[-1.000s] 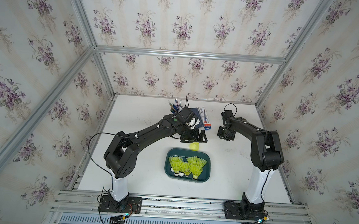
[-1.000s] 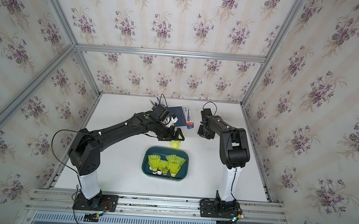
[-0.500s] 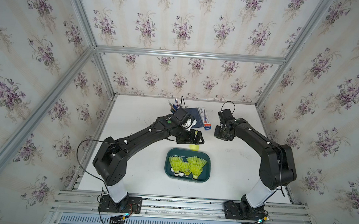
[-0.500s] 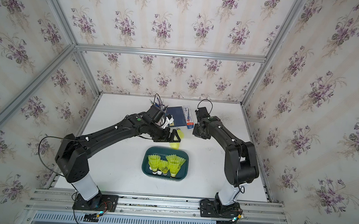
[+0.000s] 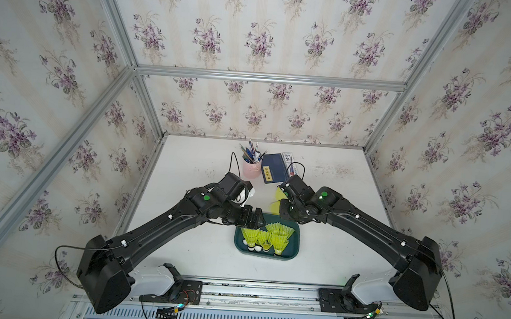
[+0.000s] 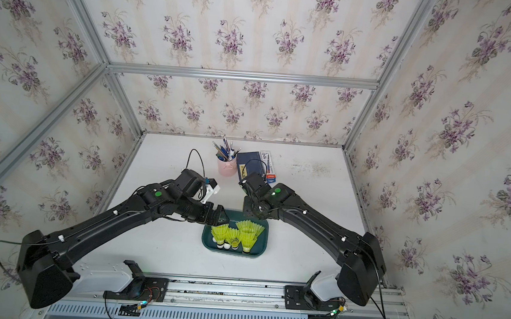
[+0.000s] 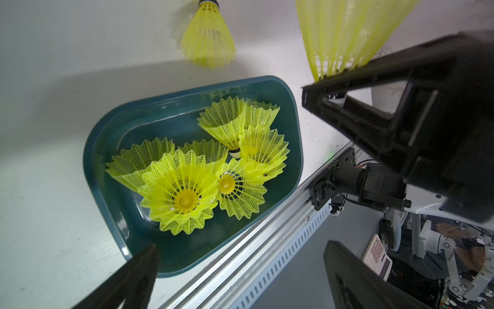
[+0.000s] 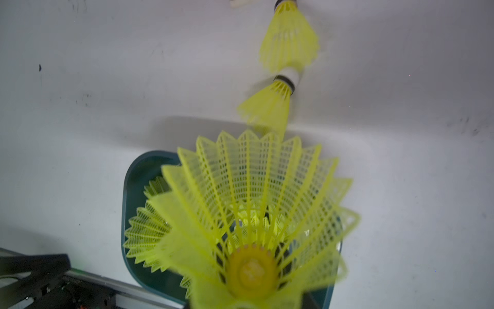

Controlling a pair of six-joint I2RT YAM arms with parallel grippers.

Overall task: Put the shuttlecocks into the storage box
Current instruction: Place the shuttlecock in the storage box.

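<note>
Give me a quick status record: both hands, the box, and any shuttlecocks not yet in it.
left hand: open, empty, over the box's far left corner
right hand: shut on a shuttlecock, by the box's far right corner
box: several stored shuttlecocks heaped inside
loose shuttlecocks: two on the table beyond the box, lying on their sides; the second is nearer the box
back of table: pink pen cup, blue book

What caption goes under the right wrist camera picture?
Close-up yellow shuttlecock in front of the teal storage box, with two loose shuttlecocks lying on the white table.
</note>
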